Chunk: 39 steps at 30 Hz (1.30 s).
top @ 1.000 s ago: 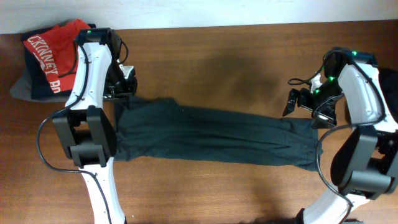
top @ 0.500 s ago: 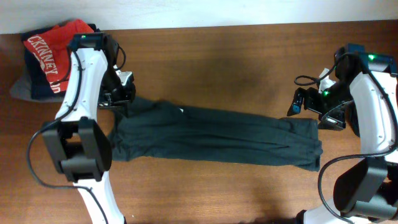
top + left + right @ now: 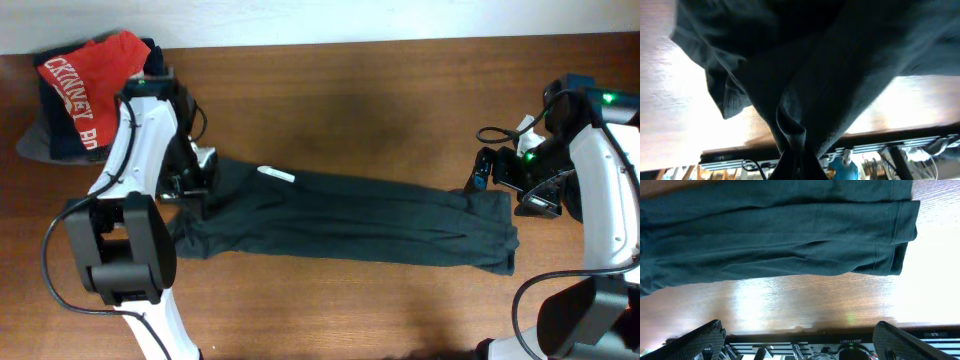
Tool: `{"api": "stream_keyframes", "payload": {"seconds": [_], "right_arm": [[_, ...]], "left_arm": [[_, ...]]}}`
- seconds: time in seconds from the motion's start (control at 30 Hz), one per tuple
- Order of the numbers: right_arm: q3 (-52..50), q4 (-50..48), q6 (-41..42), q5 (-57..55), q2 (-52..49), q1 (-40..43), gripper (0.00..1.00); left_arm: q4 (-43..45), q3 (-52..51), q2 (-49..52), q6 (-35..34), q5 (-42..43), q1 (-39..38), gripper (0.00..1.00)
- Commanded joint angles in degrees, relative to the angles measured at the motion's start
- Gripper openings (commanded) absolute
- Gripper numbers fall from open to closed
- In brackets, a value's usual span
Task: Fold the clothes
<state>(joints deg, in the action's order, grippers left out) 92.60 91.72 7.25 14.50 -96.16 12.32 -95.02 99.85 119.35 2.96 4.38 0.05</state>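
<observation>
Dark garment (image 3: 350, 215) within tight left claw (image 3: 194, 184); right claw (image 3: 476, 176) wide, empty.

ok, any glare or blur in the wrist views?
Left wrist: dark shirt close up and soft, table blown out white. Right wrist: shirt sharp, bright glare patch on the table below it. Overhead: evenly lit, no strong glare.

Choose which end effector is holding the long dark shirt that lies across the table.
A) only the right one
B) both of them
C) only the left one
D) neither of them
C: the left end effector is closed on the bunched left end of the dark shirt, while the right end effector stands open beside the other end with nothing between its fingers.
</observation>
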Motion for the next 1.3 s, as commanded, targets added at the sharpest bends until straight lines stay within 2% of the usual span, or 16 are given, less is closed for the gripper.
{"api": "stream_keyframes", "payload": {"seconds": [0.0,0.17,0.57,0.7,1.07,1.27], "right_arm": [[-0.5,0.52,-0.85,0.33,1.31,-0.31,0.99],[-0.5,0.7,-0.85,0.35,1.31,-0.33,0.99],[-0.5,-0.17,-0.83,1.81,1.31,-0.37,0.99],[-0.52,0.48,-0.87,1.79,1.31,-0.87,0.99],[-0.52,-2.84,1.27,1.79,1.31,-8.33,0.99],[-0.52,-4.57,2.27,1.79,1.29,-10.45,0.99]], "left_arm": [[1.05,-2.91,-0.98,-0.04,-1.29,0.0,0.01],[0.96,-3.82,-1.01,-5.4,-8.79,0.0,0.0],[-1.73,-3.82,-2.82,-8.17,-9.07,0.17,0.01],[-1.73,-3.82,-4.39,-12.7,-14.86,1.01,0.01],[-1.73,-4.33,-5.33,-12.28,-13.86,3.98,0.01],[-1.66,-4.37,-5.33,-12.28,-13.86,3.98,0.08]]}}
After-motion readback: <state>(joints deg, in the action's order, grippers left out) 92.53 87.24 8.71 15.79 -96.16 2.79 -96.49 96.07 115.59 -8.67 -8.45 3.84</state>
